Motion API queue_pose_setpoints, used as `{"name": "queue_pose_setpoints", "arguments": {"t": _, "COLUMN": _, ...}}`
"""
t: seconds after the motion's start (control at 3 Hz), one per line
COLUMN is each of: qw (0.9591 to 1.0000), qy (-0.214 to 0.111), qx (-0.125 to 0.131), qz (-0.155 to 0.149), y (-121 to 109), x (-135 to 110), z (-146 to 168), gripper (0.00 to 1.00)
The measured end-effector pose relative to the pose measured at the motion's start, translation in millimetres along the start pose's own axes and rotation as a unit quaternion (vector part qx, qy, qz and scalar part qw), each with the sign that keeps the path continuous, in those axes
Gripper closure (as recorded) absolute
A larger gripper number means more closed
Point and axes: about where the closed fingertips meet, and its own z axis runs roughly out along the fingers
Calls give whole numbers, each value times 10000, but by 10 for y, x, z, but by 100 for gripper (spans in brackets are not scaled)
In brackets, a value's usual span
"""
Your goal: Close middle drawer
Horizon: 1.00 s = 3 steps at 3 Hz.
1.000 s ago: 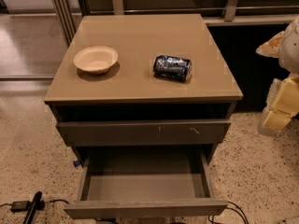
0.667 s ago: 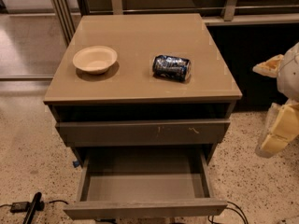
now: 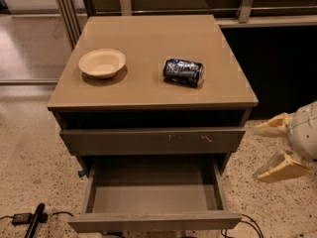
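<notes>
The middle drawer [image 3: 153,192] is pulled far out at the bottom of the cabinet. Its smooth grey inside is empty and its plain flat front [image 3: 154,221] sits near the lower edge of the view. Above it, the similar drawer with pale scratch marks on its front [image 3: 153,140] sticks out only slightly. My gripper [image 3: 257,150] hangs at the right of the cabinet, about level with its top and apart from the drawers. Its two pale fingers [image 3: 280,167] are spread, with nothing between them.
A beige bowl [image 3: 102,63] and a dark blue can [image 3: 184,72] lying on its side rest on the cabinet top [image 3: 148,38]. A black cable and plug [image 3: 29,217] lie on the speckled floor at lower left. A dark wall panel stands behind the gripper.
My gripper has come down along the cabinet's right side, from well above top-surface height to near it, and slightly leftward. The drawers, bowl and can have not moved.
</notes>
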Motion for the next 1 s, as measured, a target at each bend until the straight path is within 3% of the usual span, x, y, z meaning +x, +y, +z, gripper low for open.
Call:
{"name": "queue_pose_setpoints", "arguments": {"t": 0.33, "qw": 9996, "qy": -161, "qx": -220, "qz": -15, "y": 60, "x": 134, "z": 376, "gripper": 59}}
{"name": "queue_pose_setpoints", "arguments": {"t": 1.0, "qw": 9995, "qy": -173, "qx": -251, "qz": -9, "y": 65, "x": 158, "z": 429, "gripper": 100}}
